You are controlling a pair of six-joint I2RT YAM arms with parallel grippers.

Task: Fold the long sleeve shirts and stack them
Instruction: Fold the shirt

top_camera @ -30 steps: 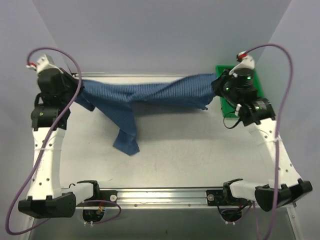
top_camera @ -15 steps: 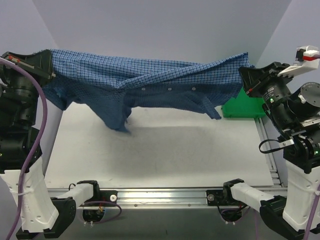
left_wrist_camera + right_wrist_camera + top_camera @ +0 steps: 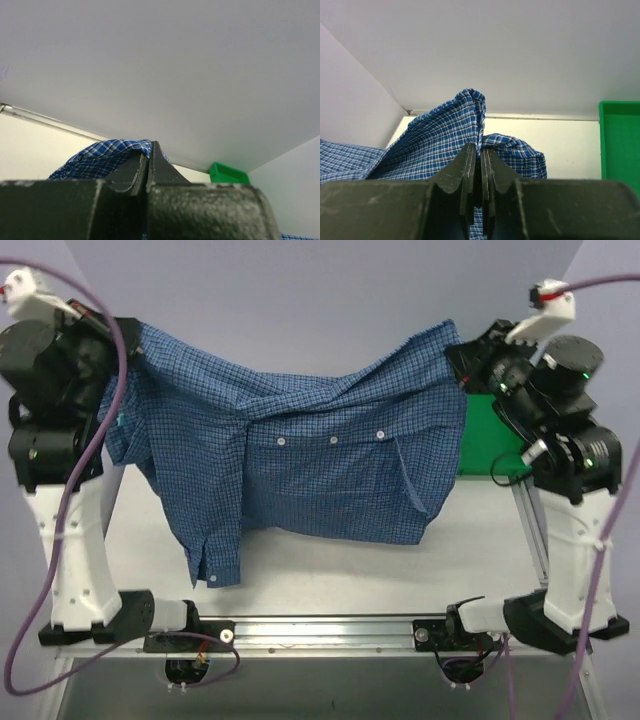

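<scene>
Top external view, starting at your left: the left gripper [image 3: 112, 338] is clamped on a bunched upper corner of the blue checked shirt [image 3: 320, 475], high above the table [image 3: 330, 575]. The left wrist view agrees, with the fingers pressed tight together and a fold of checked cloth poking up beside them. Below that grip a sleeve [image 3: 212, 540] dangles, its cuff the lowest point, close to the table's front rail; you cannot tell whether it touches. Moving across, the body hangs like a sagging curtain between the two arms, the row of white buttons [image 3: 332, 440] running sideways and the top edge dipping in the middle. At your right, the right gripper [image 3: 462, 358] is pinched closed on the other upper corner, and its wrist view shows cloth peaking up between the fingers. The green bin [image 3: 490, 445] sits behind it.

Expect this shirt to handle as light, thin and wholly limp: it will drape, swing and hold no shape of its own. It is not fragile. The button strip and collar look stiffer and will likely resist a crease. A single layer could creep out of a pinch, so take hold at seams, such as shoulders, hem corners and cuffs, where the cloth is doubled.
</scene>
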